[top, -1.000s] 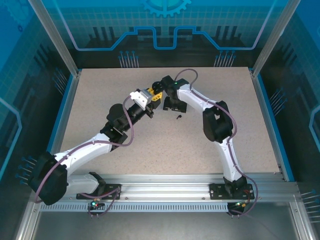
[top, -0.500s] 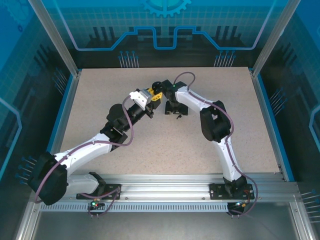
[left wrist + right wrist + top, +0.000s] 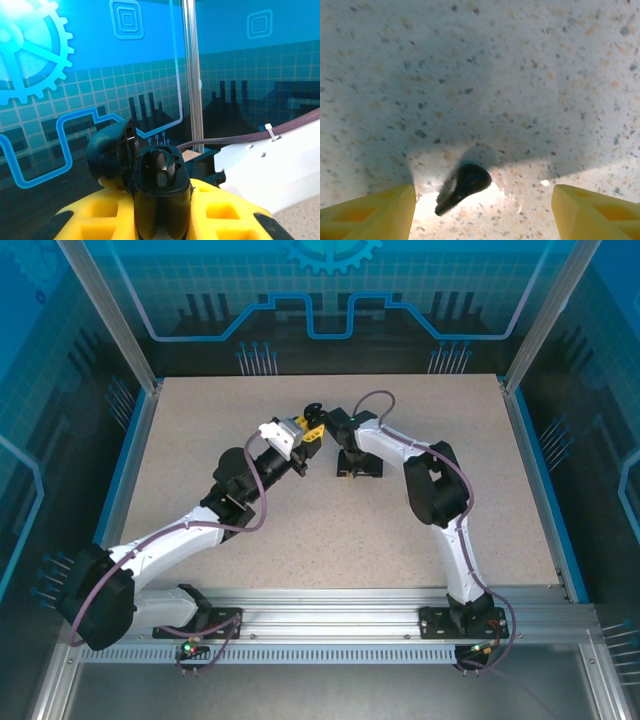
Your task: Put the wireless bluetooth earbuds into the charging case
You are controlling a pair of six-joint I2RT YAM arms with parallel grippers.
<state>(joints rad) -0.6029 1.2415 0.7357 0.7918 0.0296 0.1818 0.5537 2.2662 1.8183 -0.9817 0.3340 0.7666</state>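
The speckled table [image 3: 200, 450] sits inside an enclosure of blue printed panels [image 3: 330, 300], and the 2 arms meet near its middle, their wrists close together. In the left wrist view a white link of the right arm [image 3: 272, 170] and a purple cable [image 3: 240, 137] crowd in just beside the held thing on the right, with a metal post [image 3: 192, 75] upright behind. The left tool [image 3: 160, 215] is raised off the table, its yellow fingers [image 3: 100, 217] clamped tight on the body of a black charging case [image 3: 157, 197]. The round lid of the case is swung open to the left, and its interior is too dark to tell what it holds. The right tool [image 3: 483, 202] points straight down at the table with its jaws spread wide, gripping nothing. 1 black earbud [image 3: 465, 186] lies on the table between the fingers, nearer the left-hand one in that view and touching neither, half in the tool's shadow.
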